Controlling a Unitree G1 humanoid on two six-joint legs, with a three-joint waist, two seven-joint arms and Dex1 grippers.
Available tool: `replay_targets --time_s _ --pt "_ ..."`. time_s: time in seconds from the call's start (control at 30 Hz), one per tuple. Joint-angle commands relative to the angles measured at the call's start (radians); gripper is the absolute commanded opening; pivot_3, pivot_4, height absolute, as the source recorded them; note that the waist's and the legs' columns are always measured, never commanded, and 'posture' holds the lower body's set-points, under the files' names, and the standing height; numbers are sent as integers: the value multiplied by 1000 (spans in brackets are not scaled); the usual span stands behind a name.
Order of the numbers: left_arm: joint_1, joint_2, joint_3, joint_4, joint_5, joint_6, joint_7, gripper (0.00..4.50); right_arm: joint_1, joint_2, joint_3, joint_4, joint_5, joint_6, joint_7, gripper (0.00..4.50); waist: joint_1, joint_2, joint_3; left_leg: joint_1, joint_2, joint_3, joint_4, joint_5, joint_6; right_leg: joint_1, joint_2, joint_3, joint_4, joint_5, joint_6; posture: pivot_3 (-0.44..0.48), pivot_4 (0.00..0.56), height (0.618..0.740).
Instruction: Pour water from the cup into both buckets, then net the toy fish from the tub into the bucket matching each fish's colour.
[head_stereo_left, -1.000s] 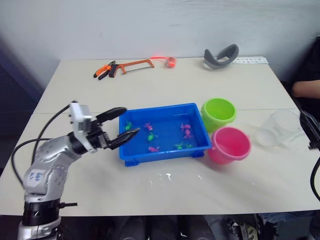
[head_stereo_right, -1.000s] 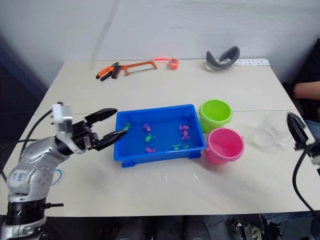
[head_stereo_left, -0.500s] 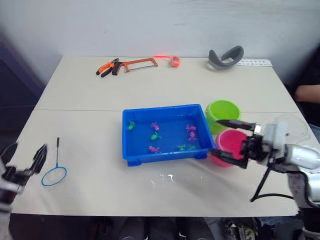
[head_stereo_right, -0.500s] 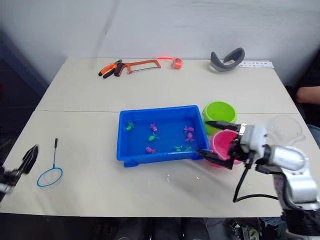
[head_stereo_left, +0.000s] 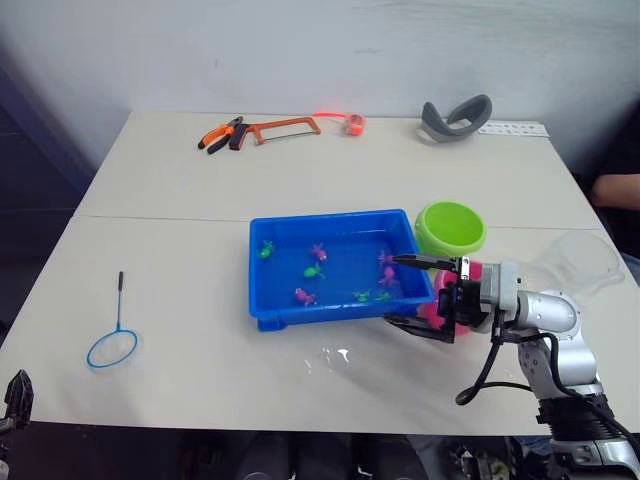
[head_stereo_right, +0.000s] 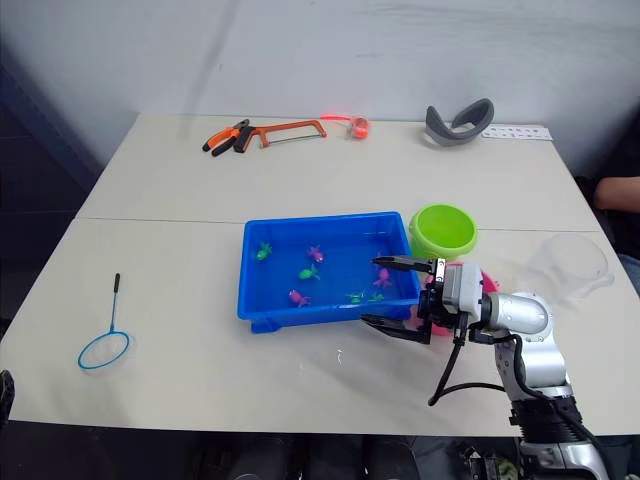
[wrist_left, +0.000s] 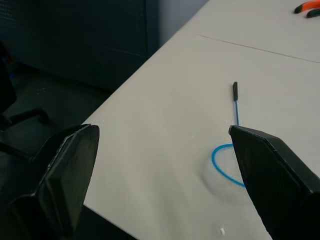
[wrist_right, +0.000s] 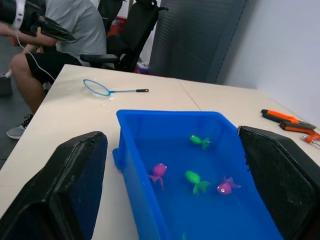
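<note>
Found the right gripper (head_stereo_left: 412, 292) hanging at the 3 o'clock end of the tub (head_stereo_left: 330, 216), fingers spread wide and holding nothing, partly covering the pink bucket (head_stereo_right: 489, 283). Noted the green bucket (head_stereo_left: 450, 227) touching or just beside the pink one, toward 12 o'clock from it. Spotted the cup (head_stereo_left: 580, 262) well apart from that gripper, further out toward 3 o'clock near the table edge; could not tell whether it held water or stood fully upright. Placed the left gripper (wrist_left: 160, 175) low at the table's 8 o'clock corner, fingers likewise wide apart and empty, with the net (head_stereo_left: 112, 335) lying flat just beyond it. Counted several fish (head_stereo_left: 314, 271) in the tub, none in either bucket. Judged netting the fish to be the step in hand, pouring already done. Judged it best to bring the left gripper to the net's handle and close on it, keeping the right gripper by the tub.
</note>
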Motion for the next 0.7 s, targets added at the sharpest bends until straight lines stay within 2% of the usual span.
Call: replay_targets --time_s 0.03,0.13,0.3,0.43,0.57,0.7 --pt "-101 142 -33 -78 -52 237 159 4500 29 -12 -24 -18 3 -42 23 4428 4 0 0 0 0 -2 0 1 0 0 0 -1 1 0 0 0 150 740" --pt "-189 245 -88 -26 -73 367 164 4500 59 -18 -26 -53 -4 -47 11 4428 -3 0 0 0 -1 -2 0 1 -1 0 0 -1 3 0 -1 0 150 740" --pt "-460 412 -286 245 -29 614 157 4500 118 -45 -37 -174 -14 -11 -53 4428 -16 2 1 0 -2 -1 0 2 -2 0 1 -1 8 0 0 0 150 740" --pt "-606 475 -431 431 47 649 105 4500 156 -67 -51 -258 -26 31 -120 4428 -23 2 0 0 -2 0 -1 3 -3 -1 2 -1 9 0 0 0 150 740" --pt "-766 502 -523 643 142 581 65 4500 170 -81 -55 -314 -20 68 -163 4428 -23 1 0 0 -2 0 -1 3 -3 -1 2 -1 9 0 0 0 150 740" --pt "-826 526 -614 751 229 543 15 4500 194 -92 -76 -332 -11 76 -174 4428 -22 1 0 1 -2 0 -1 5 -4 -1 2 -2 9 0 0 0 150 740"
